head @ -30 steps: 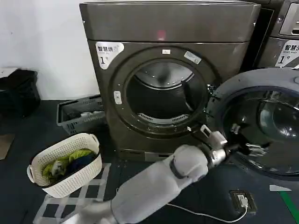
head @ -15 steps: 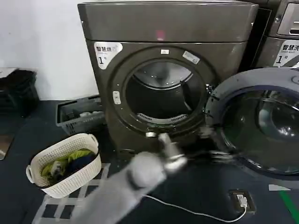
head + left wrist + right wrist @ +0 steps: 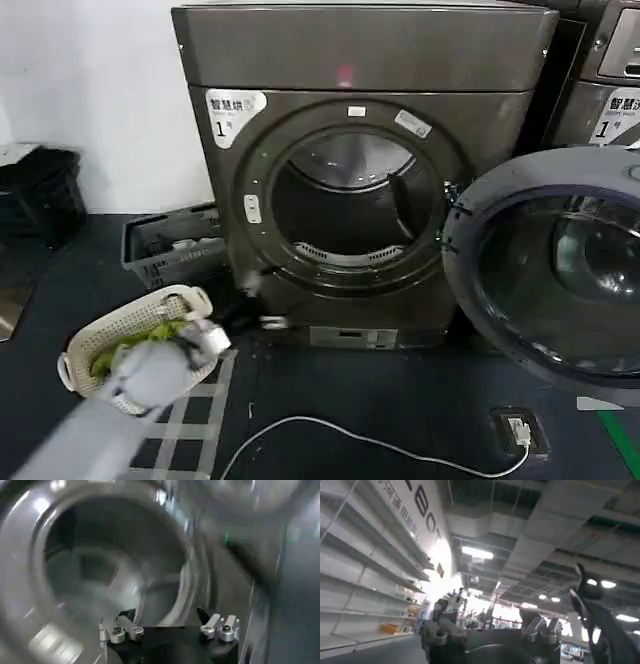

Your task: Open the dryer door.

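At the floor's left edge, near the front, the left arm crosses a white laundry basket, and the left gripper reaches toward the dryer's lower front. In the left wrist view its fingers stand apart, holding nothing, facing the open drum. To the right, the dryer door hangs swung wide on its right-side hinge, grey inner face outward, well clear of the opening. I judge the opening done, so the step in hand is swinging the left arm over to the basket; next calls for gripping the clothes there to load them into the dryer. The right gripper points at a ceiling, jaws apart, idle.
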